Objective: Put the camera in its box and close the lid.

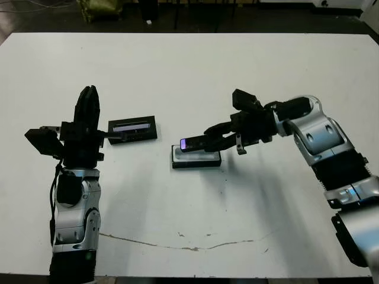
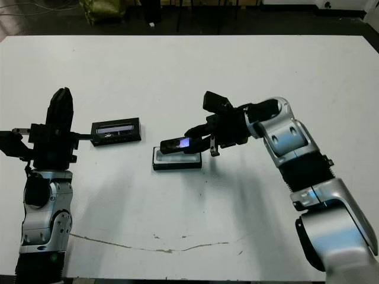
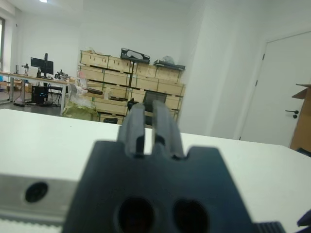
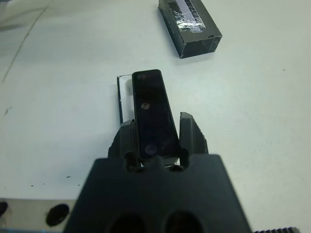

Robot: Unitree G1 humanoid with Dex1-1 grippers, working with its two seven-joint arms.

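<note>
Holding: right gripper pinches 1 end of the camera, hovering just above the box.
Left gripper: raised, fingers nearly together, holding nothing.
Lid: on the table at 10 o'clock of the box.
Done: camera picked up.
Left: 2 steps, seating the camera, closing the lid.

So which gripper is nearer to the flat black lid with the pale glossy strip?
Left. The left gripper stands raised just beside the lid. The right gripper is farther off, holding the slim black camera over the white-lined box.
</note>
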